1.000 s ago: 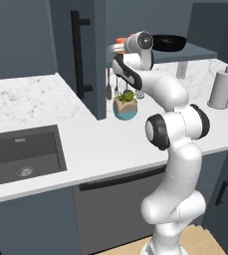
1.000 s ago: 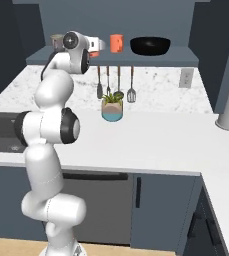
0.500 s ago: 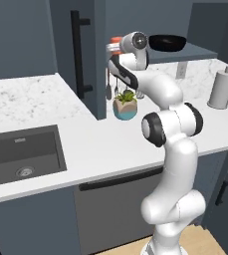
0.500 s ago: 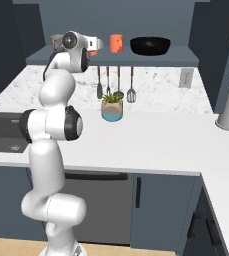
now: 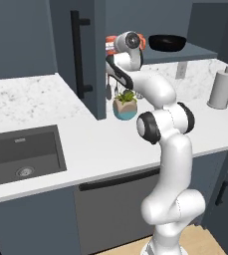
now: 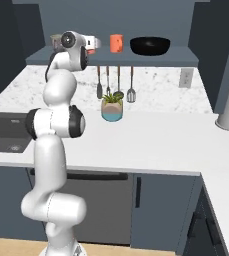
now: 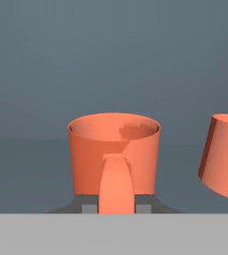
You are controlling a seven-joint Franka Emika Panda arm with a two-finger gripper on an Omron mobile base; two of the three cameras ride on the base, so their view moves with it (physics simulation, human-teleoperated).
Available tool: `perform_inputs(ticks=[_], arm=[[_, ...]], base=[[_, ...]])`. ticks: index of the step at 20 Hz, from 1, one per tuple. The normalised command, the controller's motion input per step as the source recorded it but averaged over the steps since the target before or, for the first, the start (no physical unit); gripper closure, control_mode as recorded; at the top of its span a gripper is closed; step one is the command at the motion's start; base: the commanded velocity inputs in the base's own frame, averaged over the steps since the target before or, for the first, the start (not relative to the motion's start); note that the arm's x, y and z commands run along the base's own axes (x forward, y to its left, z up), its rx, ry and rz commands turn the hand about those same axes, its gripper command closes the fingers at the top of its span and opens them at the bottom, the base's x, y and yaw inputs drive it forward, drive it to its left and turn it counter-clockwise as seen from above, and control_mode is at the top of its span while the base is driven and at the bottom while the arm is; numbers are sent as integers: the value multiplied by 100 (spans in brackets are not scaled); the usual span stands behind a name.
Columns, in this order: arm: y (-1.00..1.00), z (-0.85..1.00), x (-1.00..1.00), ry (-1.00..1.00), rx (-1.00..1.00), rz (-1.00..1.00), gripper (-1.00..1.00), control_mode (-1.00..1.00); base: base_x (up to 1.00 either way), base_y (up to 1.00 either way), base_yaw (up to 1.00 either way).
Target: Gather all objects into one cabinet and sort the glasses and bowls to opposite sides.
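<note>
My gripper (image 7: 115, 208) is up at the wall shelf, its fingertips (image 7: 89, 207) tight on either side of the handle of an orange mug (image 7: 85, 159); it looks shut on it. The mug stands upright, handle toward the camera. The right base view shows the gripper (image 6: 89, 44) with a sliver of that mug. A second orange mug (image 6: 116, 43) (image 7: 225, 154) stands just to the right. The wide black bowl (image 6: 150, 45) (image 5: 167, 42) sits further right on the shelf. A grey-green cup (image 6: 56, 39) peeks out behind my wrist. The slate-blue cabinet (image 5: 60, 45) with its black bar handle (image 5: 79, 55) is left of the shelf.
A potted plant in a teal pot (image 6: 112, 109) (image 5: 125, 107) stands on the white marble counter (image 6: 156, 135) under hanging utensils (image 6: 118, 82). A paper-towel holder (image 5: 220, 89) is at the right, and a dark sink (image 5: 23, 154) is at the left.
The elbow has risen and the arm stands straighter. The hand has moved further left and deeper over the shelf with the orange mug.
</note>
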Motion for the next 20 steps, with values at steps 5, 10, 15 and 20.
perform_inputs(ticks=[5,10,15,20], arm=[[27,-16,30,0,0,0,-100,-100],[24,-13,26,0,0,0,-100,-100],[1,-1,3,0,0,-1,-100,-100],[-1,0,-3,0,0,-5,-100,-100]], base=[[0,0,0],[0,0,0],[0,0,0],[0,0,0]])
